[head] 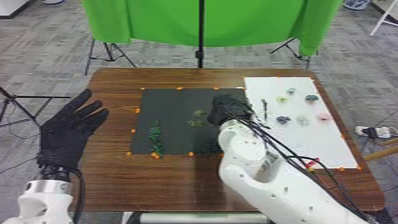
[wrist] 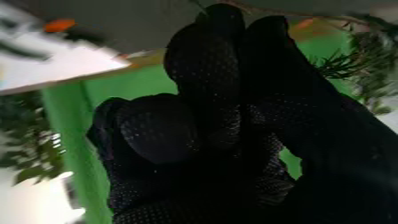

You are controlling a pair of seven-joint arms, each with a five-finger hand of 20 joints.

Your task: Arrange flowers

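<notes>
In the head view, my right hand (head: 229, 109) is over the right part of the dark mat (head: 173, 105). A leafy green sprig (head: 197, 119) sits just left of it. Another green sprig (head: 155, 137) lies on the mat's left side. In the right wrist view, my right hand (wrist: 209, 75) has curled fingers, with thumb and fingertips together at the brown stem of a green sprig (wrist: 351, 62). My left hand (head: 73, 125) is open beside the table's left edge. Small flower heads, among them a pink flower (head: 323, 117) and a dark blue flower (head: 283, 120), lie on the white board.
The white board (head: 311, 142) is right of the mat, with a long dark stem (head: 265, 111) near its left edge and a small red object (head: 311, 163) near its front. Orange tape marks both sheets' edges. A green cloth (head: 155, 22) hangs behind the table (head: 178, 187).
</notes>
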